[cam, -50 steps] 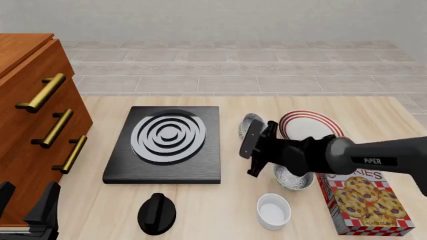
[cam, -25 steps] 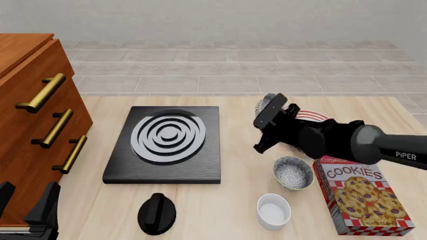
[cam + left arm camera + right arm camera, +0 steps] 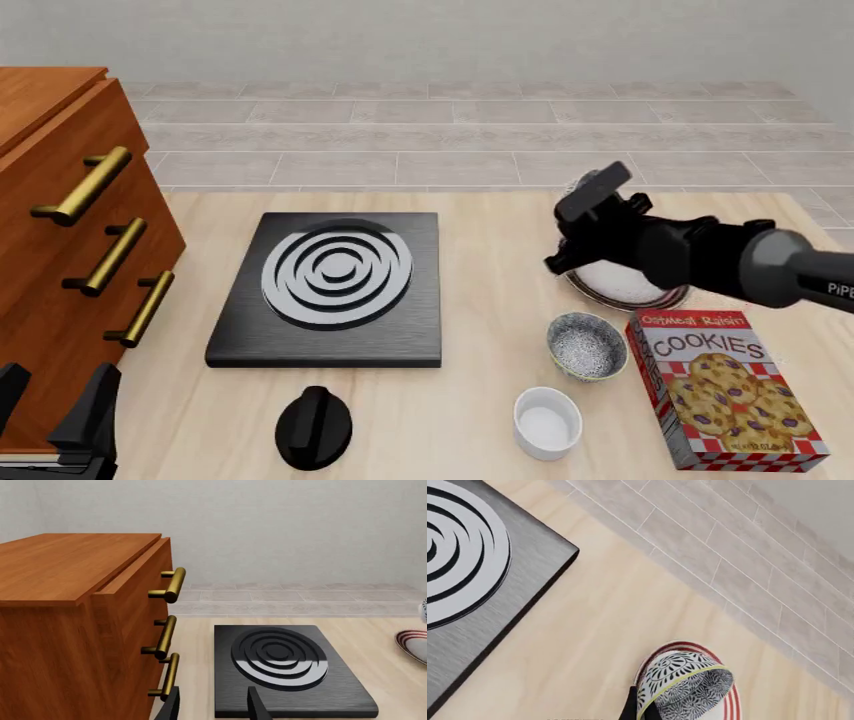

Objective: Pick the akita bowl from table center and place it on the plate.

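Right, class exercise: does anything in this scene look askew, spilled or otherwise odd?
One thing: the akita bowl is tilted well off level, pinched at its rim by the right gripper over the plate. That is a carrying pose, not damage. Nothing looks spilled or broken.

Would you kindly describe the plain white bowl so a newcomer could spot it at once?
Start at the cookie box at the right of the table. Just left of it, nearest the camera, sits the white bowl. Unlike the speckled grey bowl behind it, it is plain white throughout.
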You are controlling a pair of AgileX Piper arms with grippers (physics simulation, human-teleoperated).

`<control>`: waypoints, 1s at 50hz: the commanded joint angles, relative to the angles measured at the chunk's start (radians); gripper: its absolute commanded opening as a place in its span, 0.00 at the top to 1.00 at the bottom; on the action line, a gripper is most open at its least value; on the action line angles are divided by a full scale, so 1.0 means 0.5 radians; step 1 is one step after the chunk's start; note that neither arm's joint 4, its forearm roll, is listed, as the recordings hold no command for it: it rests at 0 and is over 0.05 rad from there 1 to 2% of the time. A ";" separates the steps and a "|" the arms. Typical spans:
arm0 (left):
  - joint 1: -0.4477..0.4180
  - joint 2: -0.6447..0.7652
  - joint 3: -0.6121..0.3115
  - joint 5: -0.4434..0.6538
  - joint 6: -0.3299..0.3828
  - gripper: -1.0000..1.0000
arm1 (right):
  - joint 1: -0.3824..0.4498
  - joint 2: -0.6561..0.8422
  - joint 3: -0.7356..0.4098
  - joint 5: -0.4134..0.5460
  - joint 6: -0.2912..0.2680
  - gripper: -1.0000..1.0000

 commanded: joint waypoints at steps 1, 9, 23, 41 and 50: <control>0.000 0.000 0.000 0.000 0.000 0.00 | -0.093 0.057 -0.073 0.085 0.061 1.00; 0.000 0.000 0.000 0.000 0.000 0.00 | -0.152 0.154 -0.132 0.136 0.066 1.00; 0.000 0.000 0.000 0.000 0.000 0.00 | -0.269 0.231 -0.166 0.150 0.029 1.00; 0.000 0.000 0.000 0.000 0.000 0.00 | -0.380 0.353 -0.187 0.177 -0.029 1.00; 0.000 0.000 0.000 0.000 0.000 0.00 | -0.406 0.405 -0.221 0.212 -0.045 1.00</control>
